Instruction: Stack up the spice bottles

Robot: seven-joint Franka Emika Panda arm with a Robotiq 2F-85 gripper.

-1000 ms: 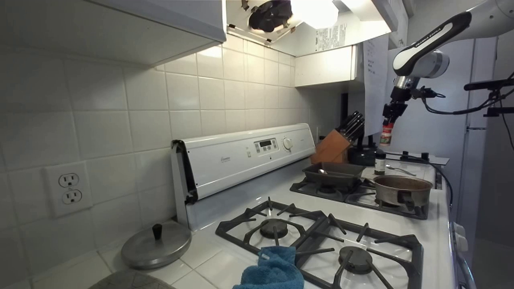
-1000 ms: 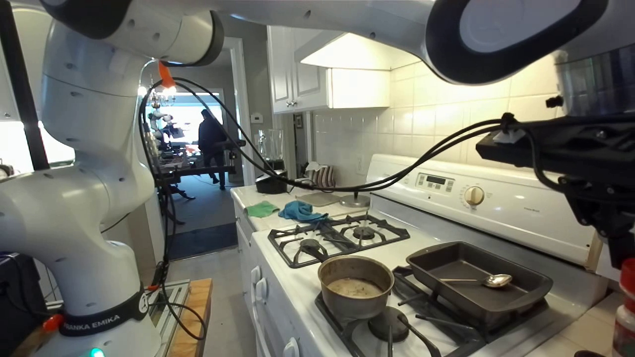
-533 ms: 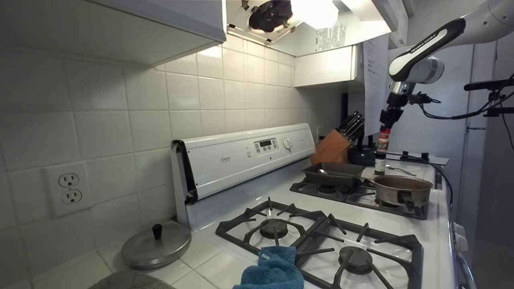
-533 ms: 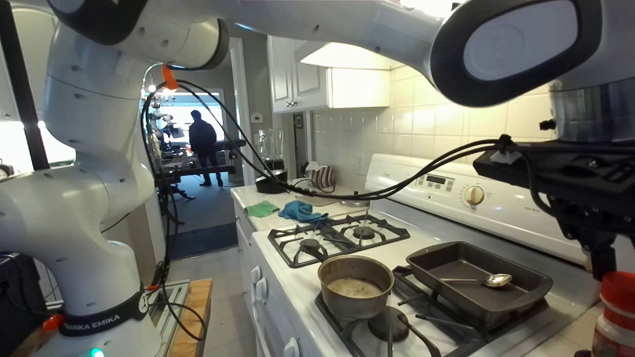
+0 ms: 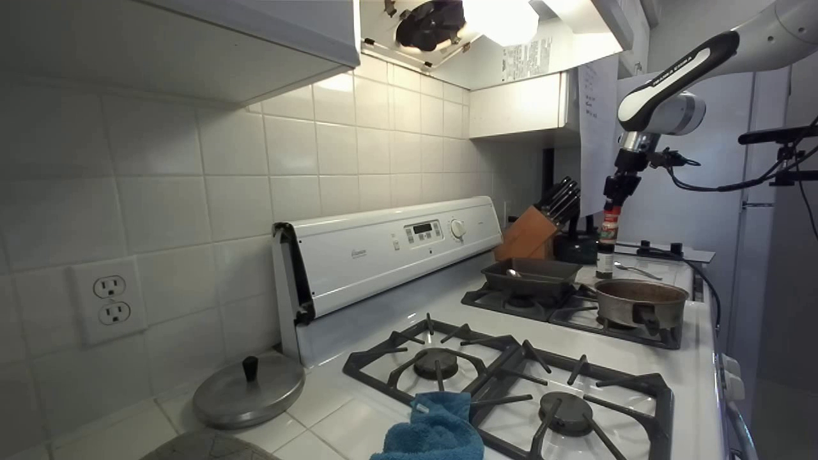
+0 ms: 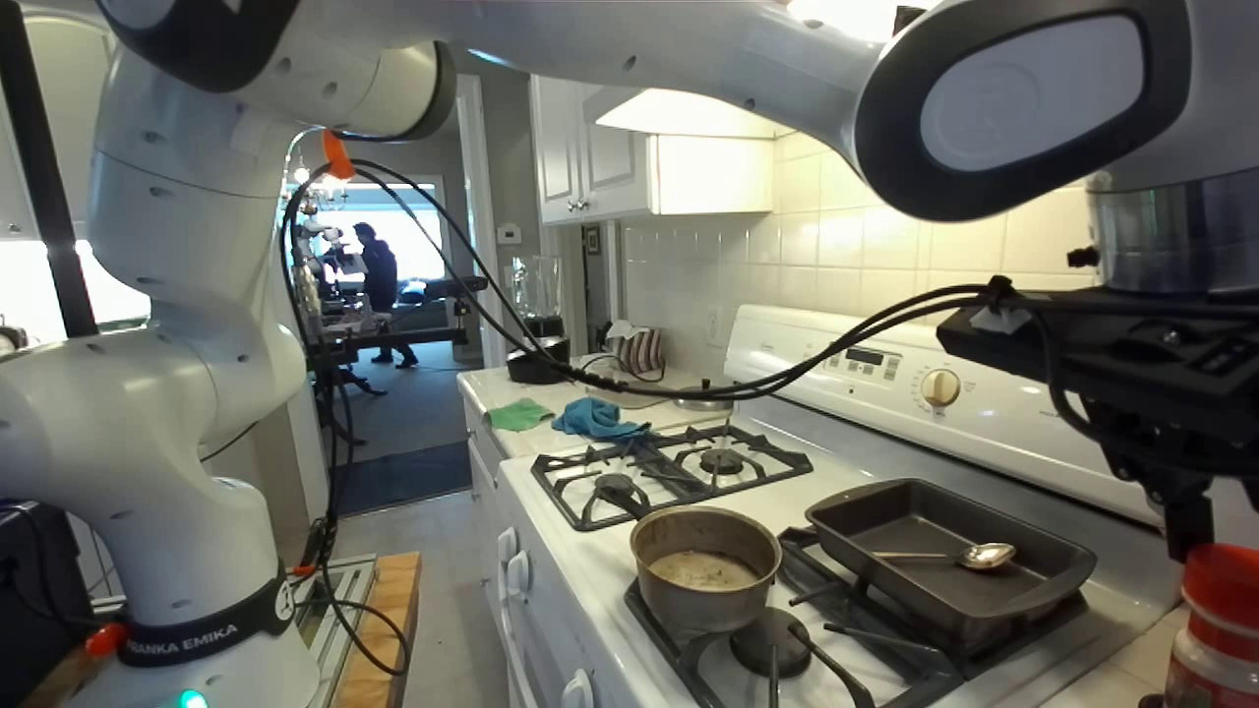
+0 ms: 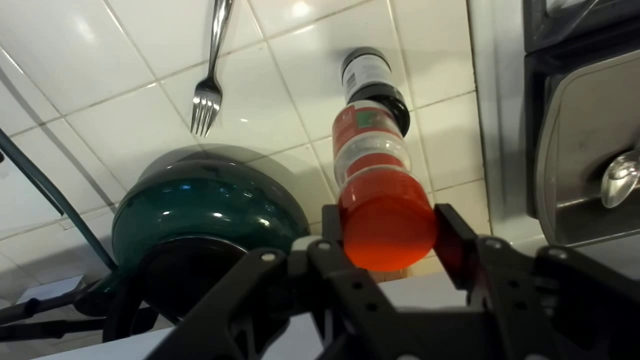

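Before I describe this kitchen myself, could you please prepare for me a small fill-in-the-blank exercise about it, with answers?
The gripper holds the upper bottle by its ____ cap.
The lower bottle has a ____ top.
The towel reaching the stove is ____.
The fork lies on ____ tiles.
Missing words: red; black; blue; white.

The hood lamp [image 5: 501, 19] glared white over warm-lit wall tiles [image 5: 370, 121], dimmer toward the left. A far window [image 6: 421, 221] was blown out, the person [image 6: 380, 267] against it a dark silhouette. In the wrist view, glints dotted the green pot [image 7: 210, 210] and counter [image 7: 145, 125], where soft shadow lay beside the pot
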